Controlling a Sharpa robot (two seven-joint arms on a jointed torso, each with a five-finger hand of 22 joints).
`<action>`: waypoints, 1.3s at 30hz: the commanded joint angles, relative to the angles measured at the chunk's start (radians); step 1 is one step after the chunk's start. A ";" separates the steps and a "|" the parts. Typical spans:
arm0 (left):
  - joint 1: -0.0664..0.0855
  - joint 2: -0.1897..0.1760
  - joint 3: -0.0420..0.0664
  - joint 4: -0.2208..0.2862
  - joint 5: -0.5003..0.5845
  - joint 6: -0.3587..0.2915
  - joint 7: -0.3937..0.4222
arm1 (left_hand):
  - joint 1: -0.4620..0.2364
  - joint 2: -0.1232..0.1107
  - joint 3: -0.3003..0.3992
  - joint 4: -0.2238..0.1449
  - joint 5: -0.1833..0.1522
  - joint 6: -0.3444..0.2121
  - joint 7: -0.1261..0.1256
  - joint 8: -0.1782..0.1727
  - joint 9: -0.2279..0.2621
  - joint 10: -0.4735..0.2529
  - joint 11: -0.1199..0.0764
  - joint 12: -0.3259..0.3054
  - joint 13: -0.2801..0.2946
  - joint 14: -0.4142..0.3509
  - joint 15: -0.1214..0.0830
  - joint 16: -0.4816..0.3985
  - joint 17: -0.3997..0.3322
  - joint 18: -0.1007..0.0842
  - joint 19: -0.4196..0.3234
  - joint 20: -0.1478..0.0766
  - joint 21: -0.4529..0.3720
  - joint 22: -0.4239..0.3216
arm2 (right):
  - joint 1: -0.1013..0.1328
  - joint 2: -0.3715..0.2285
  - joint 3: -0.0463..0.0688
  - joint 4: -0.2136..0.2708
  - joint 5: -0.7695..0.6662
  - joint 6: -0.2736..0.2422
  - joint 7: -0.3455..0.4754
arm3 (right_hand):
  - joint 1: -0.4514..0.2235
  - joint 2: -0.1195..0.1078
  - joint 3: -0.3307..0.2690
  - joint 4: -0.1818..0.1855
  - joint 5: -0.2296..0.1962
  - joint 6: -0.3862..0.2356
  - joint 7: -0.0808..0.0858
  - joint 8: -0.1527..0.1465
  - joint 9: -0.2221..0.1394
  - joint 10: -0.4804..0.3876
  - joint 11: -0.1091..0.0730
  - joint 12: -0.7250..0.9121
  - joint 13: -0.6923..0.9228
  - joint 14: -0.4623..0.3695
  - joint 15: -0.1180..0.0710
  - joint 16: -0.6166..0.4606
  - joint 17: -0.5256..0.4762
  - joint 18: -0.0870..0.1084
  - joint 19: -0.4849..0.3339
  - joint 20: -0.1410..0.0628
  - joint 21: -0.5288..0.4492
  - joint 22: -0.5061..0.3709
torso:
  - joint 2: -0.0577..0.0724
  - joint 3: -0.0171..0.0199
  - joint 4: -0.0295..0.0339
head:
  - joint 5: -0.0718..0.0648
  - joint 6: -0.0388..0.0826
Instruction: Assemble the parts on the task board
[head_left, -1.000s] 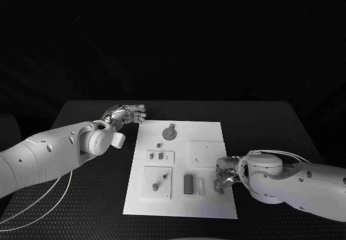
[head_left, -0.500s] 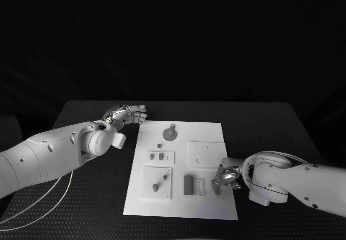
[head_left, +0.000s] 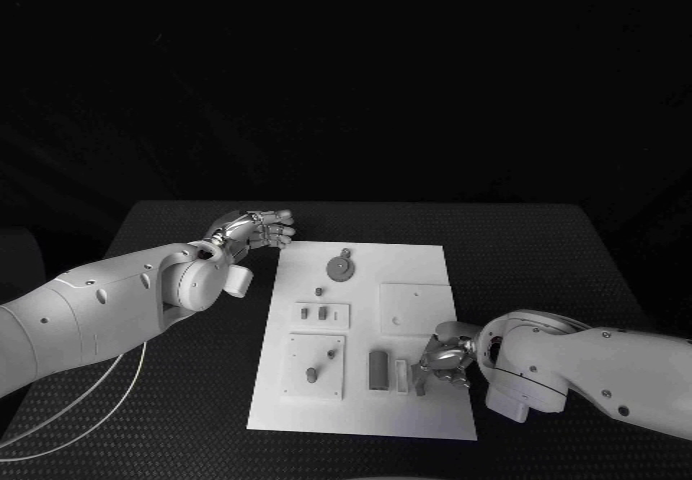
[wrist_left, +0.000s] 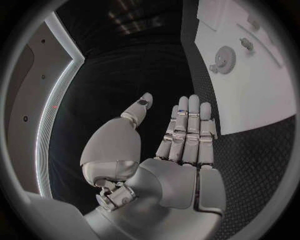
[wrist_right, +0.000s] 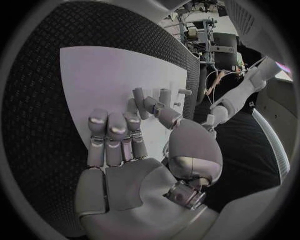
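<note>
My right hand fingers closed on a small part, just beside upright parts on board. Approach slow. Left hand idle, fingers loosely apart.

Hidden and unclear parts near the task board's right edge

The right hand covers part of the task board by its right edge. Whether its fingers touch the upright parts cannot be told. The small parts are too small to identify.
</note>
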 joint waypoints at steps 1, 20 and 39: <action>0.001 0.000 0.001 0.003 -0.001 0.016 0.005 | -0.012 0.000 0.001 0.005 -0.004 -0.007 0.000 0.006 -0.001 0.009 -0.001 0.000 0.000 0.003 0.005 -0.003 0.001 0.020 -0.001 0.003 -0.004 0.020 | -0.001 0.005 0.000 -0.003 0.011 -0.026 0.005 | 0.002 0.014 -0.004 0.000 -0.006 0.005 0.000 0.005 0.003 0.007 -0.003 -0.006 0.001 0.003 -0.003 -0.006 0.000 0.053 0.005 0.002 0.004 -0.002 | 0.000 0.0000 -0.0008 | 0.000 0.001; 0.001 -0.001 0.001 0.004 -0.002 0.018 0.003 | -0.012 0.000 0.001 0.005 -0.004 -0.007 0.000 0.006 -0.001 0.009 -0.001 0.000 0.000 0.003 0.005 -0.004 0.002 0.020 -0.001 0.003 -0.004 0.020 | -0.001 0.038 0.000 -0.014 0.008 -0.024 0.012 | -0.008 0.001 -0.008 0.004 -0.028 0.008 -0.002 0.006 0.000 0.008 -0.005 -0.007 0.002 0.005 -0.006 -0.007 0.000 0.053 0.008 0.000 0.004 -0.006 | 0.000 -0.0006 0.0003 | 0.005 -0.001; 0.001 -0.003 0.001 0.005 -0.002 0.018 0.003 | -0.013 0.000 0.001 0.005 -0.004 -0.008 0.000 0.006 -0.002 0.010 -0.001 0.000 0.000 0.004 0.005 -0.005 0.003 0.020 -0.001 0.003 -0.004 0.020 | -0.002 0.055 0.000 -0.023 0.021 0.013 0.001 | -0.027 -0.009 -0.019 0.010 -0.042 0.008 -0.002 0.005 -0.005 0.005 -0.005 -0.008 0.003 0.004 -0.006 -0.009 0.000 0.053 0.008 -0.001 0.004 -0.010 | 0.000 0.0002 -0.0003 | 0.007 -0.006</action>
